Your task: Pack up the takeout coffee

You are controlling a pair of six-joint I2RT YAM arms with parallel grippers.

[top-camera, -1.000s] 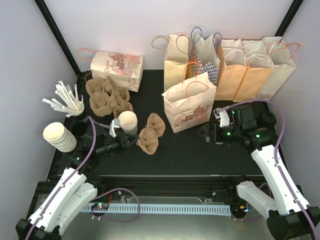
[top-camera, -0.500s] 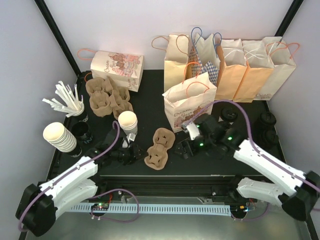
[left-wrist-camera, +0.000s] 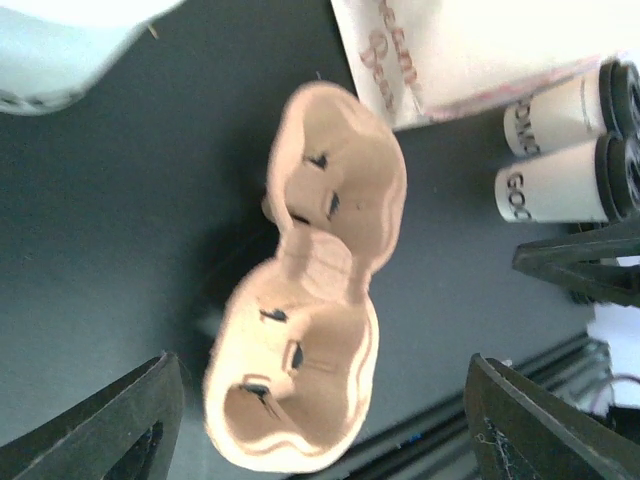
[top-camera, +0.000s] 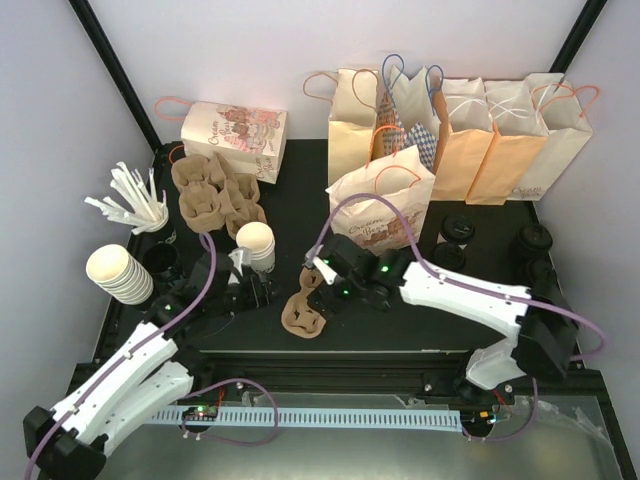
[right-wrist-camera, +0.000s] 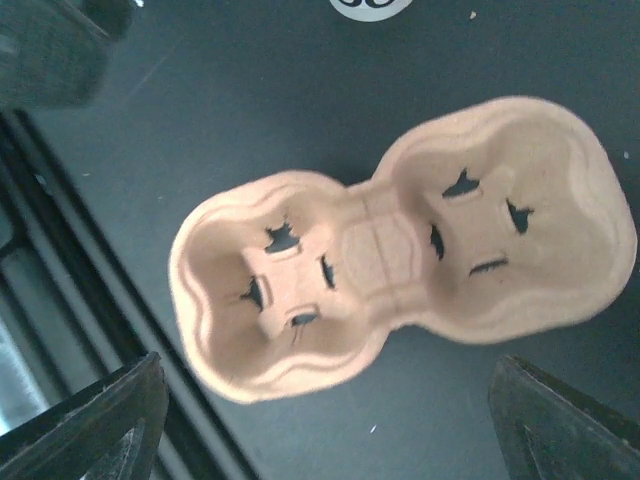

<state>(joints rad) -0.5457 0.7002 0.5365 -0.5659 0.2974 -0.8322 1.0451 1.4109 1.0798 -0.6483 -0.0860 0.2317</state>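
A tan two-cup pulp carrier (top-camera: 303, 314) lies flat on the black table near its front edge, hollows up. My left gripper (top-camera: 262, 292) stands open just left of it; in the left wrist view the carrier (left-wrist-camera: 310, 300) lies between the wide-apart fingertips (left-wrist-camera: 120, 420), touching neither. My right gripper (top-camera: 318, 283) hangs open over the same carrier (right-wrist-camera: 400, 270), with nothing held. The takeout coffee, white cups with black lids (top-camera: 461, 227), stands at the right; two of these cups (left-wrist-camera: 555, 183) show in the left wrist view.
A printed paper bag (top-camera: 380, 205) stands open behind the carrier, with several more bags (top-camera: 480, 130) along the back. A short stack of white cups (top-camera: 256, 243) stands by my left gripper. Lidless cups (top-camera: 115, 272), stirrers (top-camera: 135, 200) and spare carriers (top-camera: 215, 190) fill the left.
My left gripper has opened and let go of the carrier, which now lies nearer the front edge. My right arm has swung left from beside the printed bag to over the carrier.
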